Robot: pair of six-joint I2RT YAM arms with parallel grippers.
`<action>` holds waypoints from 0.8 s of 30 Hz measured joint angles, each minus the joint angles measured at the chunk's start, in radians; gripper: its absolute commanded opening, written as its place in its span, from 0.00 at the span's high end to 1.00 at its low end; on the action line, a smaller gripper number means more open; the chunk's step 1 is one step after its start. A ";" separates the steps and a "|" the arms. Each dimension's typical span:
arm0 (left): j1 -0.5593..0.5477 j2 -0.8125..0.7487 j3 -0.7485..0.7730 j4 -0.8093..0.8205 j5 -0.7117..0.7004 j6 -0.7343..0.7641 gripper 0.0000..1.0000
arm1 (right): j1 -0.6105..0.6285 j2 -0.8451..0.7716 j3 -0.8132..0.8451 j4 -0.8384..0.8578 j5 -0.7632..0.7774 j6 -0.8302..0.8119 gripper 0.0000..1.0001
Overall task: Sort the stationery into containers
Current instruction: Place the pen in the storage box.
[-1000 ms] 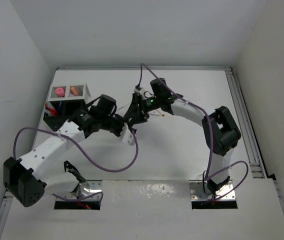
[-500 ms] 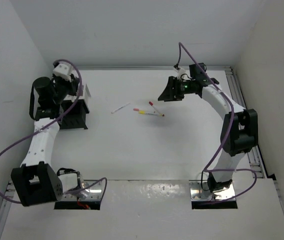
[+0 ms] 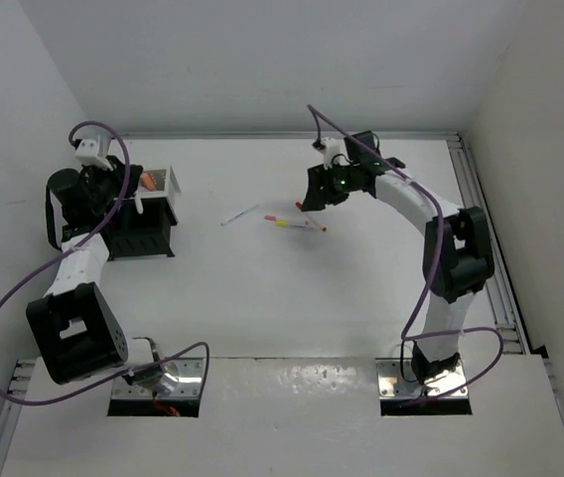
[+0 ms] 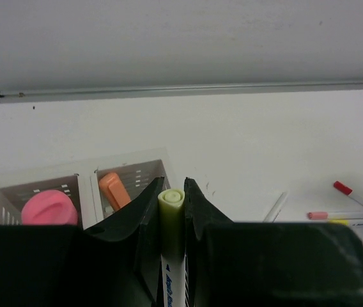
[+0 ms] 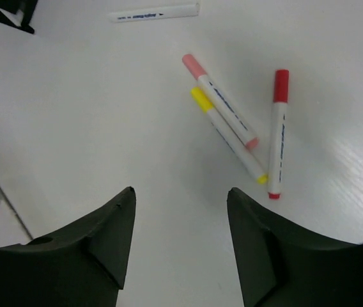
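Note:
My left gripper (image 4: 172,183) is shut on a white marker with a pale yellow-green cap (image 4: 170,203). It hangs over the containers at the table's far left (image 3: 130,192). The white perforated bin (image 4: 166,158) holds a pink piece (image 4: 47,208) and an orange piece (image 4: 112,190). The black organizer (image 3: 145,237) adjoins it. My right gripper (image 5: 180,192) is open and empty, above the table beside three markers: pink-capped (image 5: 220,102), yellow-capped (image 5: 227,135) and red-capped (image 5: 277,131). A white pen (image 5: 154,12) lies further off. The right gripper (image 3: 312,197) shows in the top view near the markers (image 3: 294,224).
Grey walls enclose the white table on the left, back and right. A metal rail (image 3: 481,219) runs along the right edge. Purple cables (image 3: 24,288) loop from both arms. The arm bases sit at the near edge.
The right gripper has moved right and closer to the markers. The left arm has moved well left to the containers, still holding its marker.

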 measured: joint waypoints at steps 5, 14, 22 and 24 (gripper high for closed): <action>0.006 0.034 -0.008 -0.005 0.015 0.010 0.52 | 0.119 0.107 0.110 0.016 0.076 -0.089 0.40; 0.028 0.059 0.029 -0.103 0.097 0.019 0.18 | 0.227 0.263 0.288 0.008 0.082 -0.425 0.41; 0.027 0.047 0.057 -0.175 0.213 0.010 0.16 | 0.280 0.438 0.385 0.120 0.049 -0.580 0.17; 0.027 0.024 0.057 -0.199 0.228 0.008 0.16 | 0.293 0.488 0.421 0.149 0.049 -0.587 0.13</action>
